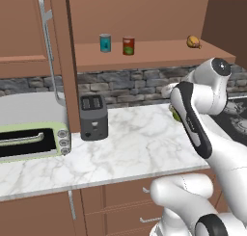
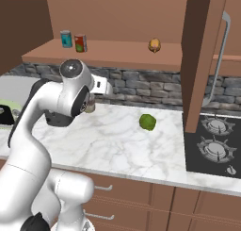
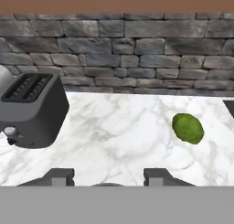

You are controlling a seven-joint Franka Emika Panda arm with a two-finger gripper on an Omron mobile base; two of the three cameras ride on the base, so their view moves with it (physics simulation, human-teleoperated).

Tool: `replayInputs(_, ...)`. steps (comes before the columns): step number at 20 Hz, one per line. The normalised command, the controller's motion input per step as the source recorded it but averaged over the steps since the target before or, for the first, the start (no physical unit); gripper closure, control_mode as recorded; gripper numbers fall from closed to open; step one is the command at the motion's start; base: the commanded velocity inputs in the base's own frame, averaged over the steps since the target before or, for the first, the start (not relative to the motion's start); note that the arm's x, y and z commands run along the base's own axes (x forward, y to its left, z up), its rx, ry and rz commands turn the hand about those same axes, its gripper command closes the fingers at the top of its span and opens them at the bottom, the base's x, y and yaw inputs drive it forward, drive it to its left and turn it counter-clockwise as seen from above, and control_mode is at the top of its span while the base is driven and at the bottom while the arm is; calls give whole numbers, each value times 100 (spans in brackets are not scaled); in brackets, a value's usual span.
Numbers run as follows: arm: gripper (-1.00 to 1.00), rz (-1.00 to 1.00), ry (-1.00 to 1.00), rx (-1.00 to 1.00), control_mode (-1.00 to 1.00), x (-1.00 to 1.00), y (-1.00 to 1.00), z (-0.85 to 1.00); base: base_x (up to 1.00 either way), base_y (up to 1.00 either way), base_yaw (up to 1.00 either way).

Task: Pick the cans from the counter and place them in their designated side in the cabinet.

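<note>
Two dark fingertips (image 3: 57, 176) rise at the bottom edge of the hand view, the jaws of the white arm's gripper (image 3: 107, 175) set partly apart with a sliver of silvery round lid between them. In the right base view, left of centre, they pinch the small cream-yellow can with a silvery lid (image 2: 89, 106) above the white marble-patterned tabletop (image 3: 119, 127). Beyond them a dark grey two-slot toaster (image 3: 32, 111) stands at the left and a round green lime (image 3: 187, 128) lies at the right, both before the grey stone wall (image 3: 128, 54). In the left base view, the red can with a green label patch (image 1: 128, 45) stands on the brown wooden cabinet shelf (image 1: 154, 54) at upper centre, just beside the teal-blue can (image 1: 105, 43). A small orange-brown food item (image 1: 193, 42) sits well apart at the upper right
</note>
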Motion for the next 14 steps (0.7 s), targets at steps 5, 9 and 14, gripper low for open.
replayInputs(5, 100, 3, -1, 0, -100, -14, 19, 17, 0, 0, 0)
replayInputs(9, 100, 3, 0, 0, -100, -15, 21, 19, 0, 0, 0)
replayInputs(14, 100, 3, 0, 0, -100, -15, 20, 21, 0, 0, 0)
